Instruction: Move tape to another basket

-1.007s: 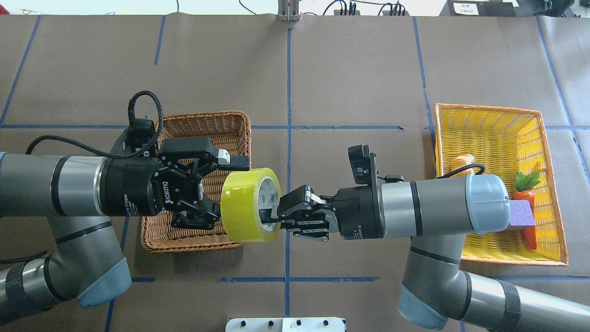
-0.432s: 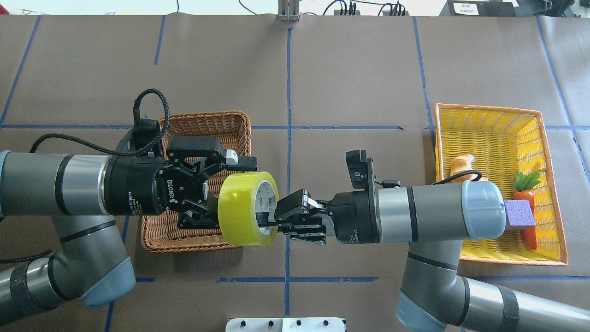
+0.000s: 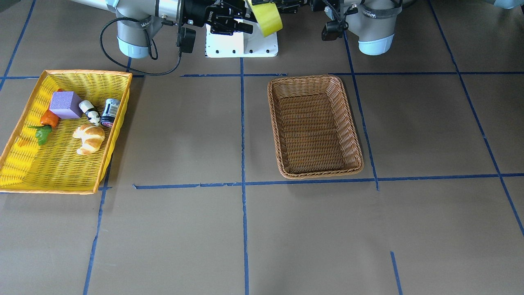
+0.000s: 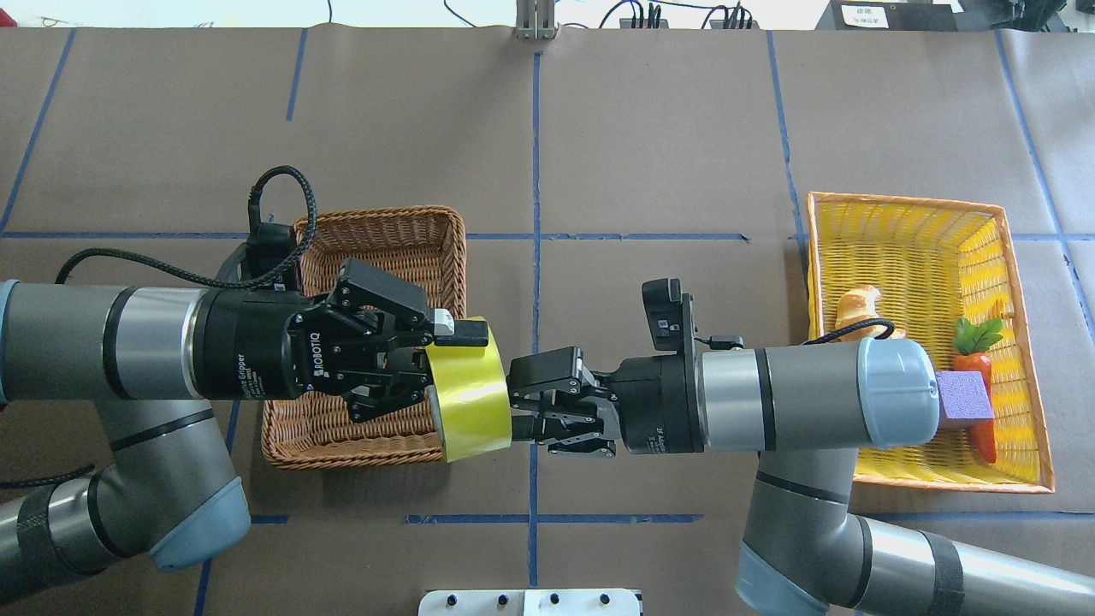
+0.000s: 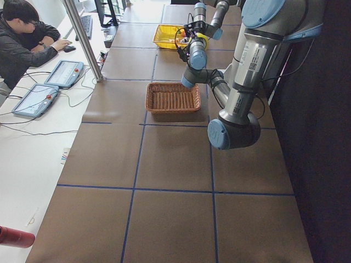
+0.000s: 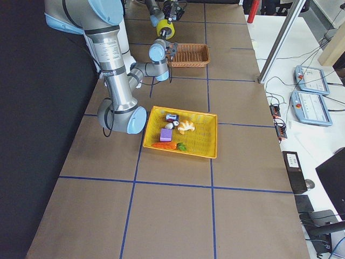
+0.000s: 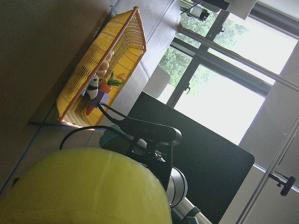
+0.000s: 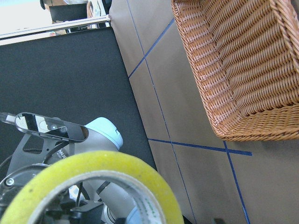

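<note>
The yellow-green tape (image 4: 470,389) hangs in the air between my two grippers, over the near right edge of the brown wicker basket (image 4: 376,239). My left gripper (image 4: 458,381) is closing on the tape, one finger over its top edge. My right gripper (image 4: 513,398) sits at the tape's right face with its fingers spread, open. The tape fills the bottom of the left wrist view (image 7: 93,186) and the right wrist view (image 8: 93,172). The front view shows the tape (image 3: 268,16) at the top and the wicker basket (image 3: 315,127) holding nothing.
The yellow plastic basket (image 4: 907,231) at the right holds a croissant (image 4: 858,306), a carrot (image 4: 975,359), a purple block (image 4: 965,395) and small items. The robot's white base (image 3: 241,45) is at the near table edge. An operator (image 5: 24,38) sits beyond the far side.
My left gripper has begun closing on the tape and the roll has turned edge-on to the overhead camera. My right gripper's fingers have come off the roll's wall and spread.
</note>
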### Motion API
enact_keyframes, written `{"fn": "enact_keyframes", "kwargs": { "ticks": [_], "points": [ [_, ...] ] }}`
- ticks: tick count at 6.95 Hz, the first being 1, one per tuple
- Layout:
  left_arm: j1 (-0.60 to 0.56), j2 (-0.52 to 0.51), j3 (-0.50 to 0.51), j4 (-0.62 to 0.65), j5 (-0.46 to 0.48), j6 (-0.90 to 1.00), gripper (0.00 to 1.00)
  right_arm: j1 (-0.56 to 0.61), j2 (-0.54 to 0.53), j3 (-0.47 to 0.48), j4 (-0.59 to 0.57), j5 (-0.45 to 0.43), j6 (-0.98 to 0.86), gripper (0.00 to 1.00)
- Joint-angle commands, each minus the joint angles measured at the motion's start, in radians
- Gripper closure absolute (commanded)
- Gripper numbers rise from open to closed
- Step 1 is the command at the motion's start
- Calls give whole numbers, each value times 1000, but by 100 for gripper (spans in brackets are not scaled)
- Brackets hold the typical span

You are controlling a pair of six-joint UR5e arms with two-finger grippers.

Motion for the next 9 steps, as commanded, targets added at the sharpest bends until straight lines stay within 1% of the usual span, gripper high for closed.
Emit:
{"fn": "enact_keyframes", "kwargs": {
  "ticks": [1,3,4,5,6,7,8,9],
  "points": [
    [-2,8,-9,0,-2,-3,100,0,-2,3,1,-1,0,1],
    [-19,33,-32,1,-9,5,100,1,-3,4,0,-1,3,1],
    [-75,60,-36,3,-35,8,100,13,-9,4,-2,0,-3,0],
    [-164,65,-15,17,-139,14,100,60,-17,7,-16,5,-6,0],
    [-212,60,3,103,-197,28,100,123,-23,6,-40,22,-9,0],
    [-215,51,0,230,-225,118,100,220,-34,10,-139,108,-27,0],
    [-214,13,-6,420,-254,249,100,345,-32,10,-265,258,-76,0],
    [-209,-30,-15,628,-262,372,100,437,-35,10,-377,357,-195,0]
  ]
}}
